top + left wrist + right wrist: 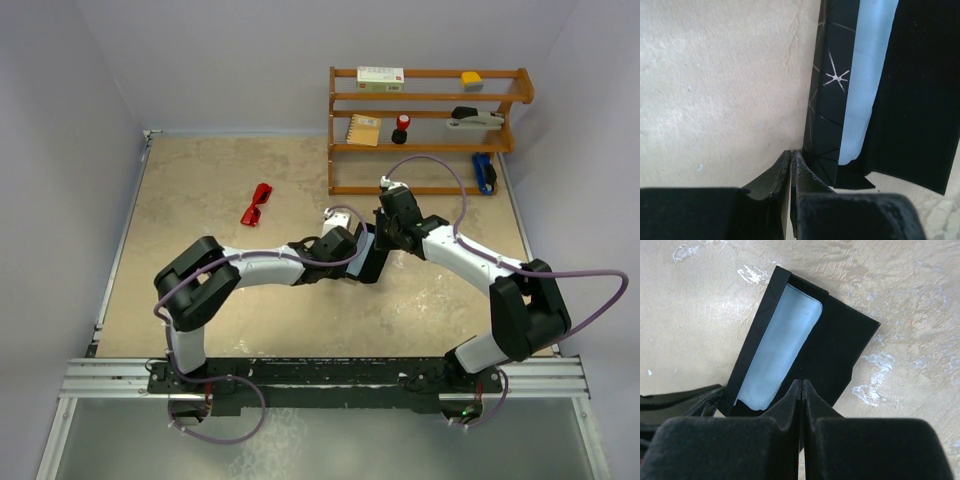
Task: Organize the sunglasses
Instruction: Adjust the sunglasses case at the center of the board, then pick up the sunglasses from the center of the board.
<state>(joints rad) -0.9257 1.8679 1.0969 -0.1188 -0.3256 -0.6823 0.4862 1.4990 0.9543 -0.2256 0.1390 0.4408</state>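
Sunglasses (257, 204) lie on the table (190, 170), well apart from both grippers and up and to the left of them in the top view. Neither wrist view shows them. Their long axis runs roughly far-to-near, slightly slanted. The left gripper (791, 156), jaws pressed together on nothing, sits just beside the open black case (840, 340). The right gripper (801, 385), likewise closed and empty, hovers over the case flap (a light blue cloth (780, 350) lies inside). Assessment: the left arm is nearer, and its jaws must spread before any pickup.
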